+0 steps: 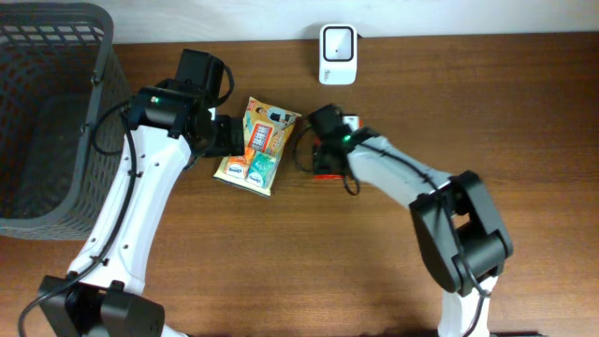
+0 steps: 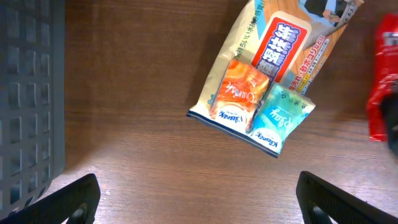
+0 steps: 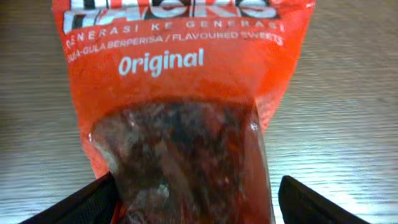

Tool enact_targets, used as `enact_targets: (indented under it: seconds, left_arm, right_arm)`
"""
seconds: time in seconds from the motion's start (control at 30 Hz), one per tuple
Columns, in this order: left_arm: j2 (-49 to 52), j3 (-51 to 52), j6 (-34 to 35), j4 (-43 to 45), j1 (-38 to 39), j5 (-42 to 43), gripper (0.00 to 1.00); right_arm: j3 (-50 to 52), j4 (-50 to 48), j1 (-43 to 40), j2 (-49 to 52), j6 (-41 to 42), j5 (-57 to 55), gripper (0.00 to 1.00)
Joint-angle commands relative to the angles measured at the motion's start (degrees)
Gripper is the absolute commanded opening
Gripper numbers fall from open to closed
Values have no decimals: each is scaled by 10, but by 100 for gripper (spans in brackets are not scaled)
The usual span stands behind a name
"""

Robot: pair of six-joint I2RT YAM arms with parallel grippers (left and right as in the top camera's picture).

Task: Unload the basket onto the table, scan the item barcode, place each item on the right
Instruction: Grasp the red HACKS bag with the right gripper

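A red bag of sweets point(image 3: 186, 93), marked "Original", lies on the wooden table right of centre, its red edge point(image 1: 325, 172) showing beside the right arm. My right gripper point(image 3: 199, 194) hangs over it, open. The jaws straddle the bag's lower end: the left finger point(image 3: 93, 199) is against the bag, the right finger point(image 3: 305, 199) stands clear of it. A white barcode scanner point(image 1: 337, 53) stands at the table's back edge. My left gripper point(image 2: 198, 190) is wide open over bare wood, holding nothing. No barcode shows on the bag.
A snack packet with orange and teal sachets point(image 1: 259, 145) lies between the arms, just beyond the left gripper point(image 1: 220, 134). A dark mesh basket point(image 1: 47, 112) fills the table's left end. The red bag point(image 2: 380, 81) shows at the left wrist view's right edge.
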State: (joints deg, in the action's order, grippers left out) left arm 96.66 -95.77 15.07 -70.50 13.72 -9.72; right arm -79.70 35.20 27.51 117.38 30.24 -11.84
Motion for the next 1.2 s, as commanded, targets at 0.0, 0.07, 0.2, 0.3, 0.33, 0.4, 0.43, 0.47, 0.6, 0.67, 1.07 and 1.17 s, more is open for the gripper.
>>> enact_targets:
  seconds: [0.0,0.07,0.2,0.3,0.33,0.4,0.43,0.47,0.6,0.67,1.07,1.17]
  left_arm:
    - [5,1,8,0,1,-6,99]
    - [5,1,8,0,0,-6,99]
    - [5,1,8,0,1,-6,99]
    - [5,1,8,0,1,-6,99]
    - [5,1,8,0,1,-6,99]
    - [5,1,8,0,1,-6,99]
    - [5,1,8,0,1,-6,99]
    - [5,1,8,0,1,-6,99]
    - [5,1,8,0,1,-6,99]
    - [5,1,8,0,1,-6,99]
    - [5,1,8,0,1,-6,99]
    - [5,1,8,0,1,-6,99]
  right_arm:
    - [-24,30,-10,-45,0,35,86]
    - [-26,32,-4,-60,-25,37,86]
    - [-27,22,19,-72,-78,39,86]
    - [-26,2,33,-70,-90,32,87]
    - [-26,-7,33,-68,-90,32,87]
    - [-26,-15,33,-57,-91,4,87]
    - [-26,-14,33,-53,-100,-11,87]
    - [-26,-14,33,-46,-119,-21,87]
    - [-26,14,32,-15,-137,-55,88]
    - [-26,12,32,2,-137,-23,91]
    - [-26,55,32,11,-137,-40,83]
    - [-26,59,32,11,-137,-54,80]
